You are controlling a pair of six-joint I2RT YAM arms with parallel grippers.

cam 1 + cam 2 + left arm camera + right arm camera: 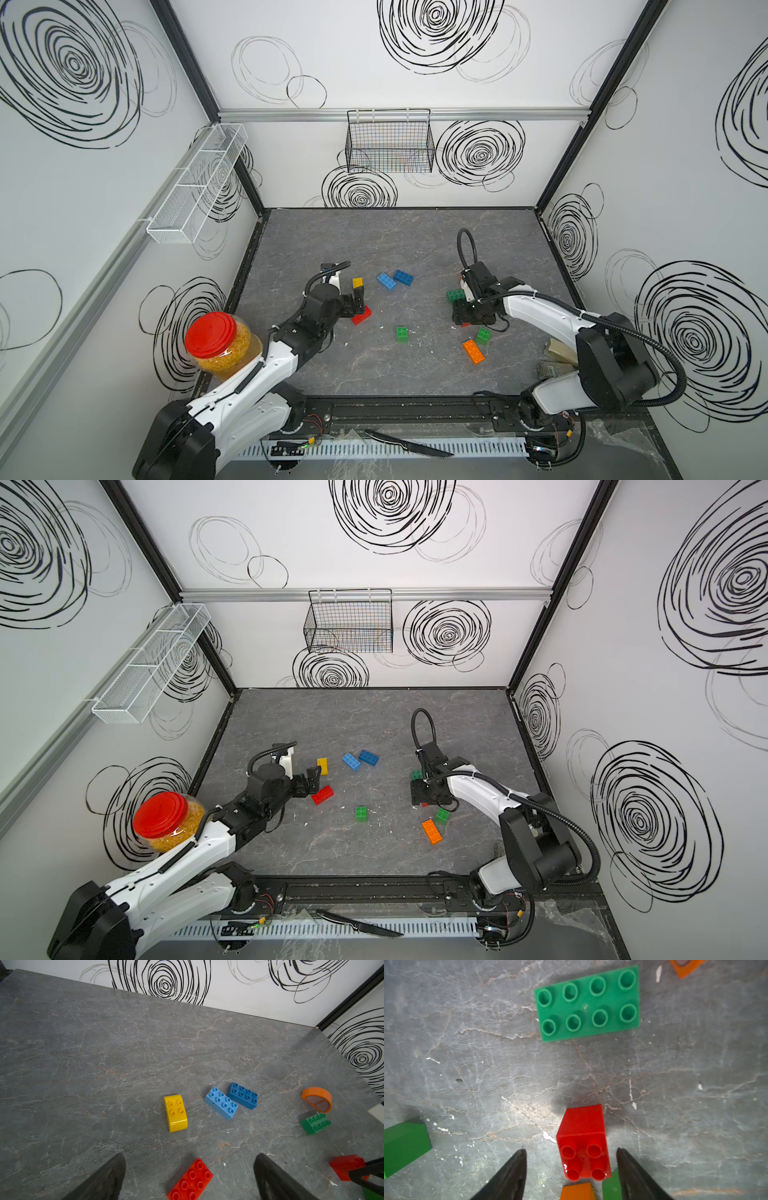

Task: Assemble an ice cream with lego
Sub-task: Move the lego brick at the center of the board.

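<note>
Lego bricks lie scattered on the grey table [374,241]. My left gripper [190,1155] hangs open over a red oblong brick [192,1180], with its fingers wide on either side. Beyond it lie a yellow rounded piece [175,1112], a light blue brick [221,1103] and a dark blue brick [243,1095]. My right gripper [571,1149] is low at the table and open. Its fingers straddle a red square brick [582,1126] with a gap on each side. An orange brick [577,1191] and a green brick [610,1186] lie close behind. A green oblong brick [588,1003] lies ahead.
A green square brick [402,333] sits mid-table and an orange dome piece [316,1099] lies near the right arm. A red-lidded jar [212,332] stands at the left edge. A knife [409,446] lies on the front rail. Wire baskets [390,141] hang on the walls.
</note>
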